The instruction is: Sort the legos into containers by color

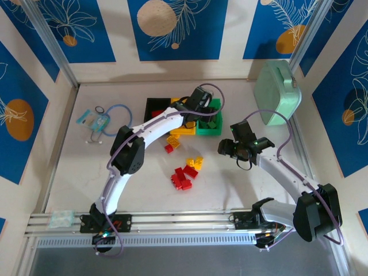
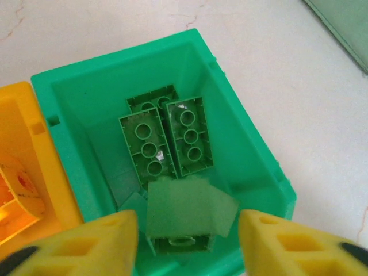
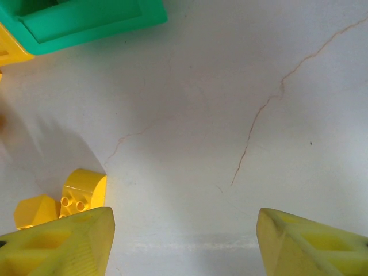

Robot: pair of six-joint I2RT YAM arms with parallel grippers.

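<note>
At the left edge of the pale table [image 1: 69,172], a small clear bag [image 1: 95,121] and a cable loop [image 1: 118,110] lie near the wall, with bare room in front of them. Three containers stand at the back: a black bin [image 1: 154,104], then a yellow bin [image 1: 183,131] and a green bin [image 1: 214,123], these two touching. The left gripper [image 2: 188,236] hangs over the green bin, fingers spread and released. Three green bricks [image 2: 148,146] lie flat inside, and a fourth, blurred green brick [image 2: 187,210] shows just below the fingertips. In front of the bins lie the loose legos [image 1: 184,169]: a yellow and a red one beside the left arm, two yellow pieces [image 1: 197,163], and a red cluster [image 1: 183,177] of about four. To their right, the right gripper [image 3: 184,238] hovers over bare, hairline-cracked tabletop, its fingers wide apart and empty. A mint case [image 1: 278,92] stands in the right back corner, and blue-panelled walls [image 1: 172,29] close three sides.
</note>
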